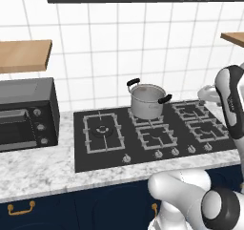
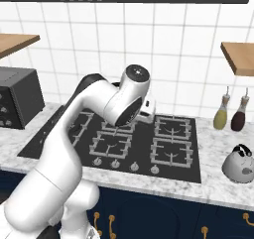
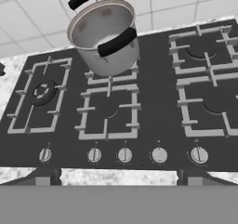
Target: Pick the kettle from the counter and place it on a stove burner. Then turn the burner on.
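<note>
Nearest the lens in the left base view, the robot's white elbow fills the lower right, and behind it the bench (image 1: pixel 43 169) runs across the lower frame with the black cooktop (image 1: pixel 152 133) let into it. At the left of the cooktop sits the stove burner (image 1: pixel 101 130), its square grate bare. An open steel pot (image 1: pixel 147 100) stands on a rear grate at centre. At the right edge, half hidden by the forearm, a pale rounded shape is part of the robot's own hand.

From the right base view, the arm arches over the middle of the cooktop, and the kettle (image 2: pixel 241 166) sits upright on the bench at the far right, well apart from the arm and clear of the grates. Two bottles (image 2: pixel 230 114) stand behind it by the wall.

Looking along the hand, the end effector (image 3: pixel 118 176) hangs above the knob row (image 3: pixel 124 154), its two tips set wide apart with nothing between them. So the kettle likely lies off to the hand's right, the target burner (image 3: pixel 42 90) at the frame's left.
</note>
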Tool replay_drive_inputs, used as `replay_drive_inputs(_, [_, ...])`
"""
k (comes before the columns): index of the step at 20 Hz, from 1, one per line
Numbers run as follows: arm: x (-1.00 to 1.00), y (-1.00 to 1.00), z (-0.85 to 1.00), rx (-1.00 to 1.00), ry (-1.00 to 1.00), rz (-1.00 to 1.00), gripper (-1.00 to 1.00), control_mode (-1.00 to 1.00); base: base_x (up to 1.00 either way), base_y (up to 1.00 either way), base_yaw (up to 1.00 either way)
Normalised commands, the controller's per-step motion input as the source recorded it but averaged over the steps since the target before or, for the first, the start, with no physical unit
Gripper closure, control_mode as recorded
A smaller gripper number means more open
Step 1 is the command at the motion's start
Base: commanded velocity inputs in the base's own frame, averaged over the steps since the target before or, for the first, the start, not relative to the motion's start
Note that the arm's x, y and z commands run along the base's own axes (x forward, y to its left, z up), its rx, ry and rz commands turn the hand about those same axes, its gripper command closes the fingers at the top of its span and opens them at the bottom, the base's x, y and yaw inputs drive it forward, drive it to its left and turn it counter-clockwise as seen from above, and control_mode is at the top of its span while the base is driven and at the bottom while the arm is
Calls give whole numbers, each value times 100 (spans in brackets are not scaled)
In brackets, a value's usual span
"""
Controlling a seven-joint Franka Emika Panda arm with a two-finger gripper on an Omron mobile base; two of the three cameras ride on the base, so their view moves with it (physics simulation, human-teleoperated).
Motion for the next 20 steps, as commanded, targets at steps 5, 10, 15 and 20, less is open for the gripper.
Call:
replay_drive_inputs(5, [-11, -39, 0, 0, 0, 1, -100, -100, 0, 0, 0])
replay_drive_inputs(10, [-2, -84, -17, -10, 0, 0, -100, -100, 0, 0, 0])
replay_drive_inputs(15, [-1, -84, -23, -13, 0, 0, -100, -100, 0, 0, 0])
replay_drive_inputs(20, [0, -73, -17, -13, 0, 0, -100, -100, 0, 0, 0])
